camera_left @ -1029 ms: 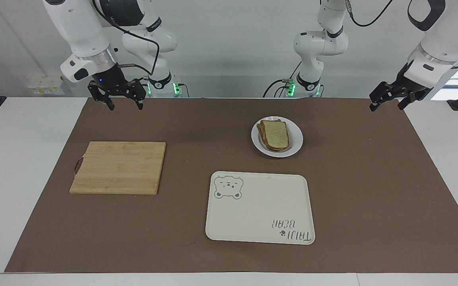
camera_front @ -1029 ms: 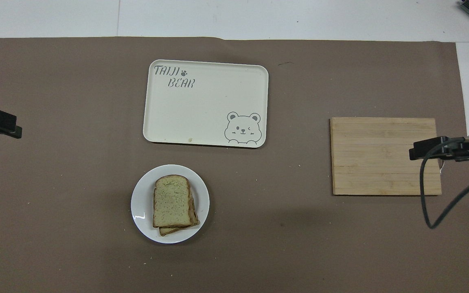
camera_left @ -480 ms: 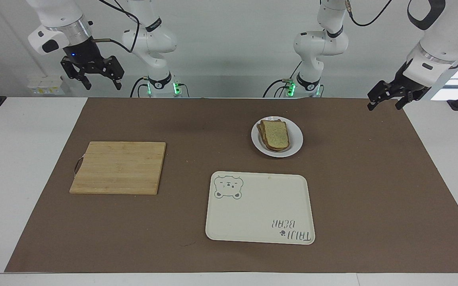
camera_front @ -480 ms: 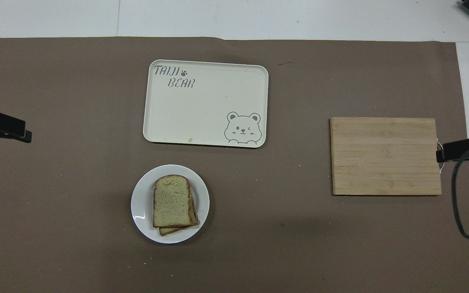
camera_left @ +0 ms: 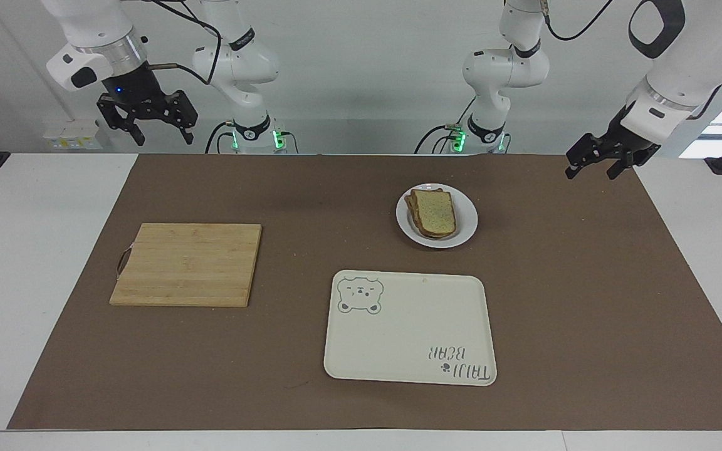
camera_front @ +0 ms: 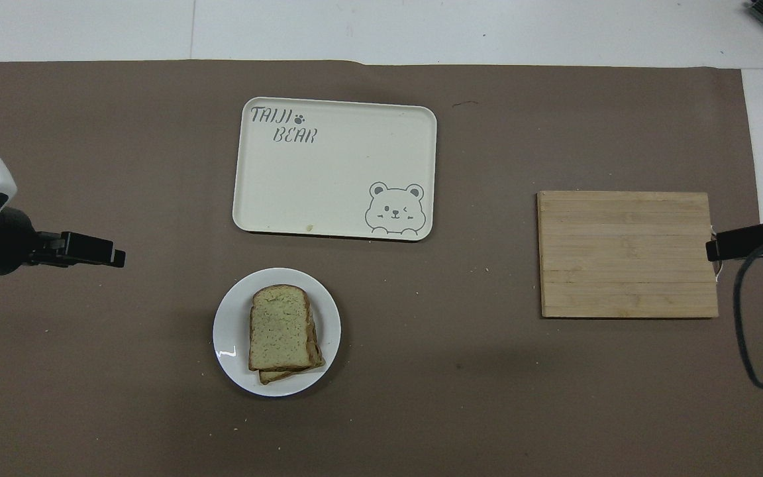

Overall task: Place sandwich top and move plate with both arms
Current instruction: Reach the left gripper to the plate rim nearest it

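A white desk point(camera_left: 41, 263) under a brown mat point(camera_left: 586, 300), pale wall at my back. The plate point(camera_left: 466, 230) sits in the mat's half toward my left arm's end, well in from the edges, nearer to me than the bear tray point(camera_left: 411, 329). The sandwich top point(camera_left: 435, 211) already lies on the slices stacked there, a little askew. A cutting board point(camera_left: 187, 264) lies bare toward my right arm's end.

My left gripper point(camera_left: 591, 168) hangs over the mat near the middle of its own end, fingers wide and holding nothing. My right gripper point(camera_left: 148, 125) is up above the cutting board's handle end — fingers spread, empty too.

I judge the bread soft, light and easily shifted; the plate stiff, glossy, slippery, and breakable if dropped. So I would take the rim at two facing points — one per arm — and keep it level.
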`<move>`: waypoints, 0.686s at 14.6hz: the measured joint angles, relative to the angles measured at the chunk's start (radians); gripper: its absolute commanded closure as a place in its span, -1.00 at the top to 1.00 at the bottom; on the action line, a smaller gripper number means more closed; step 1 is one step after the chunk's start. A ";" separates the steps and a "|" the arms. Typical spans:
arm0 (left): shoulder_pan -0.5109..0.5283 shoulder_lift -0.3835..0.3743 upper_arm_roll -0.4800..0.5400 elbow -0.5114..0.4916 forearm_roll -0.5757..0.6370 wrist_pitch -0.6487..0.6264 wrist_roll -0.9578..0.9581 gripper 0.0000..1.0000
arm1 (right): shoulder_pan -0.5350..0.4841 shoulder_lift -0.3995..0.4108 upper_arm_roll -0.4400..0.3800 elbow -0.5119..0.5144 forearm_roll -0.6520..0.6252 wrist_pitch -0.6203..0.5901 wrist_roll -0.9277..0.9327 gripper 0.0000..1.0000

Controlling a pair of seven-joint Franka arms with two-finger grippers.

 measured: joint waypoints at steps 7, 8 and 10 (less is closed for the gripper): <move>0.004 -0.004 0.002 -0.267 -0.205 0.123 0.278 1.00 | 0.000 0.000 0.000 0.000 0.000 -0.001 0.000 1.00; 0.011 -0.004 0.003 -0.318 -0.248 0.160 0.339 1.00 | 0.000 0.000 0.000 0.000 0.000 -0.001 0.000 1.00; 0.036 -0.002 0.004 -0.424 -0.343 0.223 0.468 1.00 | 0.000 0.000 0.001 0.000 0.000 -0.001 0.000 1.00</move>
